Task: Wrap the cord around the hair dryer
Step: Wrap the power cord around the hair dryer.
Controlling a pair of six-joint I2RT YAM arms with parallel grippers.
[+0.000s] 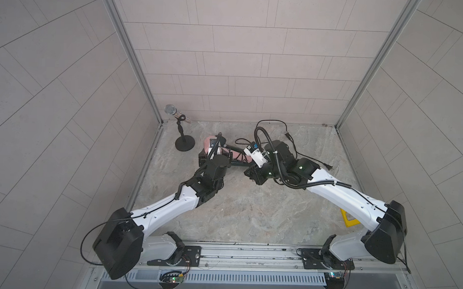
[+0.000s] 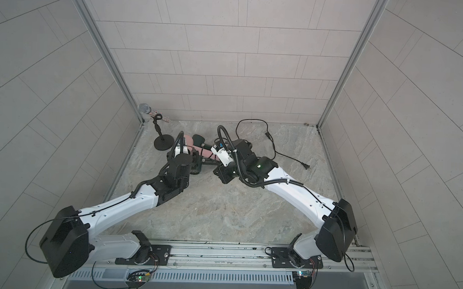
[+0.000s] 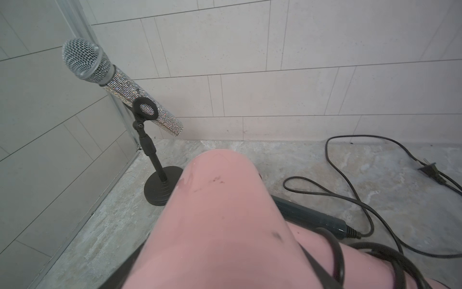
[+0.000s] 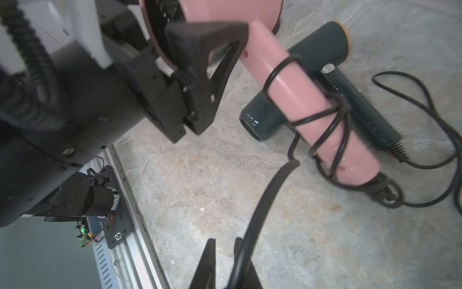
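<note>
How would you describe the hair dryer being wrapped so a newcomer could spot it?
Find the microphone stand in the far left corner; two hair dryers are beside its base. The one meant is the pink hair dryer, black cord looped around its handle, unlike the dark green hair dryer beside it, whose handle is bare.

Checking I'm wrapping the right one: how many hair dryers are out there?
2. The pink hair dryer, cord looped round its handle, is raised; the dark green hair dryer lies on the table just beyond it. No others visible.
</note>
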